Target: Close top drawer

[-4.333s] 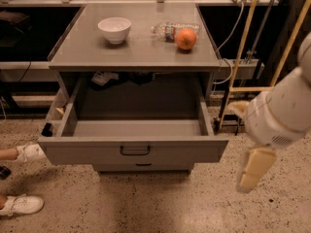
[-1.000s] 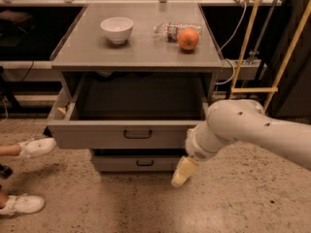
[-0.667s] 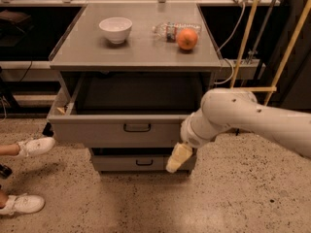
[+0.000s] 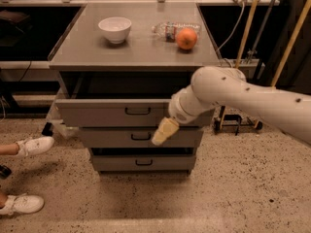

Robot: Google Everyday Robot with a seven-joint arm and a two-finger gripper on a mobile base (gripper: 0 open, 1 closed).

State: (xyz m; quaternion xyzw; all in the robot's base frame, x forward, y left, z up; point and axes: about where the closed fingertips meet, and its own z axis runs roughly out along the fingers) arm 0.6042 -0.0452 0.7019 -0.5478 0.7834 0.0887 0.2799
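Step in hand, by the look: pushing the drawer home. Top drawer [image 4: 97, 113] stands a short way out under the cabinet top [image 4: 131, 57]. Gripper [image 4: 165, 131] sits at the front's lower edge, right of the handle [image 4: 137, 111]; probably touching, and whether it is apart or together cannot be told. Next: press straight inward until flush.

On top: bowl [image 4: 114, 29], bottle [image 4: 167, 29], orange [image 4: 186, 39]. Speckled floor [image 4: 243, 188]; white shoes [image 4: 31, 146] at left.

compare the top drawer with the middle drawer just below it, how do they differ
The top drawer has a wider, taller front than the middle drawer. The top drawer stands partly out, with a dark gap behind its front; the middle drawer sits further in. The gripper hangs before the middle drawer, just under the top drawer's lower edge. Both are grey with a small dark handle at centre.
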